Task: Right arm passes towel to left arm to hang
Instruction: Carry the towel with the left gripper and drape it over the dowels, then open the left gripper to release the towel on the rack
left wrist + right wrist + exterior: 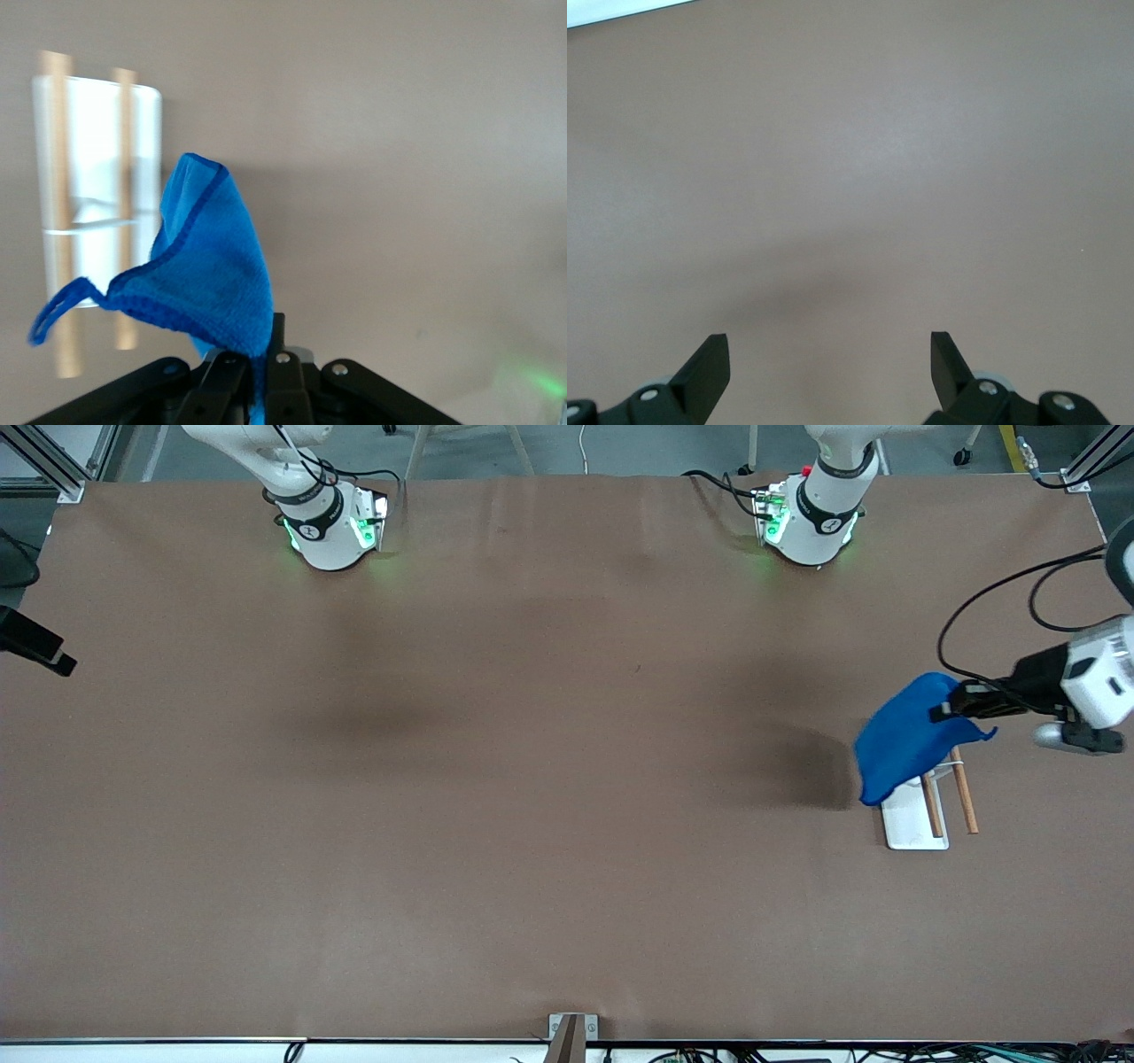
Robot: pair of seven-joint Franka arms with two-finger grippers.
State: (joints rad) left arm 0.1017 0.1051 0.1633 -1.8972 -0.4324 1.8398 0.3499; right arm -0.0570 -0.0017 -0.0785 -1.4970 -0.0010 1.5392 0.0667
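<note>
Gripping the towel [904,744] between closed fingers, our left end effector [950,707] hangs over the white rack [912,824] at the left arm's end of the table [532,779] — the blue cloth droops from the pinch in a loose fold, covering the part of the rack farthest from the front camera. Through the left wrist view we see the towel [208,274] bunched at the fingers, its small loop [55,310] dangling free, with the rack's two wooden rails [124,159] below. Our right end effector [830,367] waits with fingers spread wide and holding nothing, above bare brown table at the right arm's end.
</note>
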